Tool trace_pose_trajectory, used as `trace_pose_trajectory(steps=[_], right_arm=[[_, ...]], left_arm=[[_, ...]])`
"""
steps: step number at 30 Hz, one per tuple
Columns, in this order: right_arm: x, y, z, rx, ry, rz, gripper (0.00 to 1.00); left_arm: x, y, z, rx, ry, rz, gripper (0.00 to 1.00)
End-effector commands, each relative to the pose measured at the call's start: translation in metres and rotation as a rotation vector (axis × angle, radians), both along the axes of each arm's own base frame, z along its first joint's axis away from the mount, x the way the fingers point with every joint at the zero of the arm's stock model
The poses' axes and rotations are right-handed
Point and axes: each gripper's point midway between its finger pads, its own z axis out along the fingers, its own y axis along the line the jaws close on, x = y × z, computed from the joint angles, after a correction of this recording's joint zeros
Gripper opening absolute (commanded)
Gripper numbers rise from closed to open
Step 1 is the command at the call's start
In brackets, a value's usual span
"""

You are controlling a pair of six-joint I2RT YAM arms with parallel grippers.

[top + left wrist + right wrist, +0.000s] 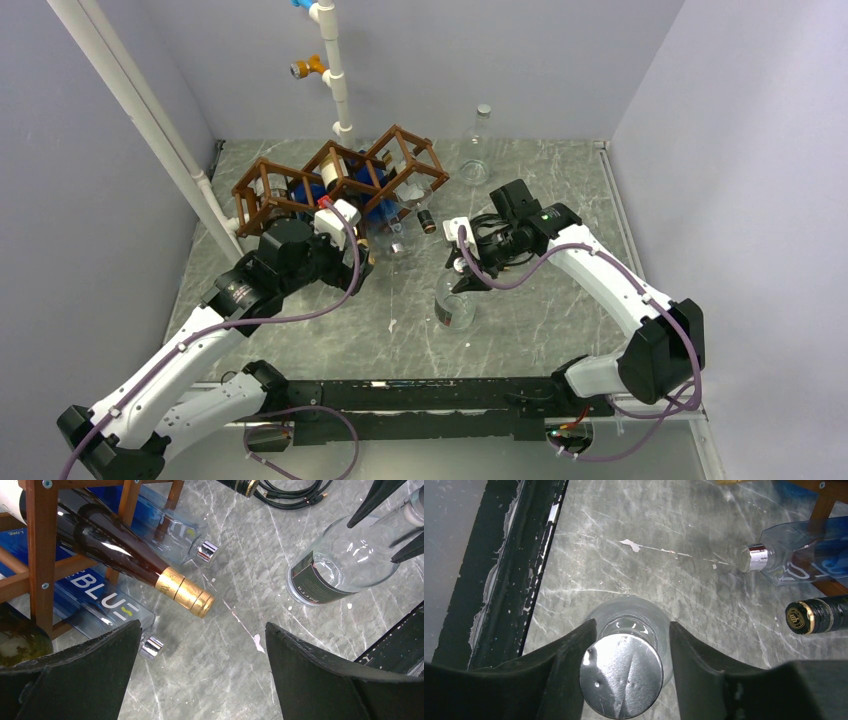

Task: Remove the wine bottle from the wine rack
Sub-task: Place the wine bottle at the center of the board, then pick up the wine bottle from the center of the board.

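- At the table's (624, 570) back left, the wine rack (40, 545) holds a blue bottle (100, 597) lettered "BLU" in white; the rest is unclear.
- Dark wine bottle (115, 550): lies in the rack, its gold-foiled neck jutting out over the table.
- Clear bottle (621, 675): upright mid-table; its dark label is illegible.
- Left gripper (202, 625): spread wide and empty, just before the rack, arm reaching forward.
- Right gripper (631, 624): slanting, more sideways than down, elbow bent, fingers flanking the clear bottle's silver cap; whether they pinch it cannot be told.

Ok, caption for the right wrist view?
Right gripper straddling the silver cap of an upright clear bottle.
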Motion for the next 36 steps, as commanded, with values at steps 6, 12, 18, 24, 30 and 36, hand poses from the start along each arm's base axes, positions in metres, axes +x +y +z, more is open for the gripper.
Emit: trace_pose_trajectory(steps=[6,12,18,24,30,36], right_arm=[[-0.001,0.002,0.01,0.028,-0.034,0.015,0.39],[-0.004,0.002,0.016,0.035,-0.031,0.019,0.1],[-0.003,0.0,0.029,0.019,-0.027,0.009,0.0],[0.002,-0.007,0.045,0.037,-0.03,-0.031,0.0],[0.015,-0.025,0.068,0.118,-0.039,-0.11,0.0],[0.046,-0.048,0.095,0.159,-0.084,-0.276,0.0]], left_arm=[[0.002,-0.003,0.009,-0.032,-0.03,-0.011,0.99],[0.002,-0.001,0.01,-0.032,-0.033,-0.007,1.0],[0.002,-0.001,0.011,-0.034,-0.036,-0.003,1.0],[0.003,0.001,0.011,-0.034,-0.041,0.004,1.0],[0.002,0.002,0.012,-0.037,-0.042,0.007,1.0],[0.003,0.003,0.013,-0.038,-0.045,0.012,1.0]])
